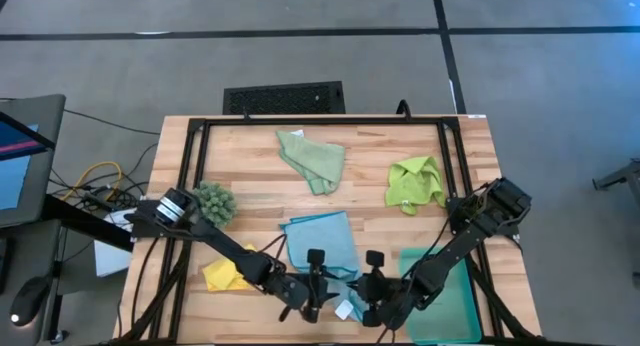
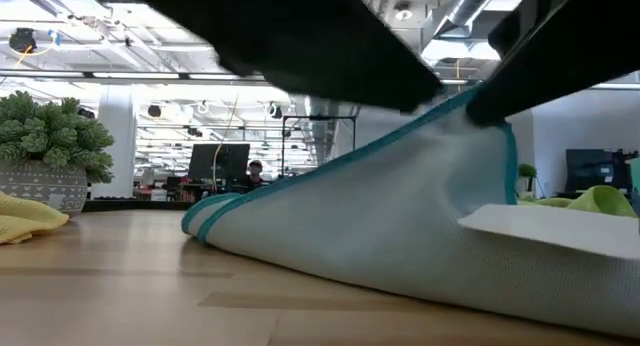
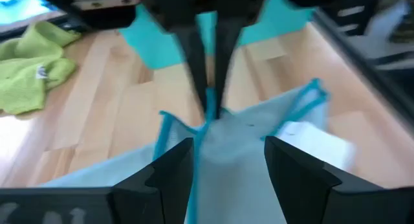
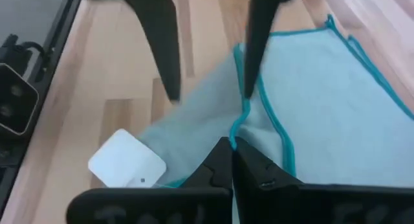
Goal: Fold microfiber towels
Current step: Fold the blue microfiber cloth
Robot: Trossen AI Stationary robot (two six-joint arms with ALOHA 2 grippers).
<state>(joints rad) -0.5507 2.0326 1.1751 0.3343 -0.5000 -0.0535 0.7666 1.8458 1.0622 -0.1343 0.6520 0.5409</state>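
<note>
Right gripper: my fingers pinch the light blue microfiber towel's teal-edged corner, lifted.
Left gripper: my fingers spread, facing it.
Nearby: white tag.

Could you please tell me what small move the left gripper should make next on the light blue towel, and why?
Probably move the left gripper, still open, to the light blue towel's edge. Its fingers stand open beside the raised hem, while the right gripper is already shut on the same edge, so both could then hold it for folding.
</note>
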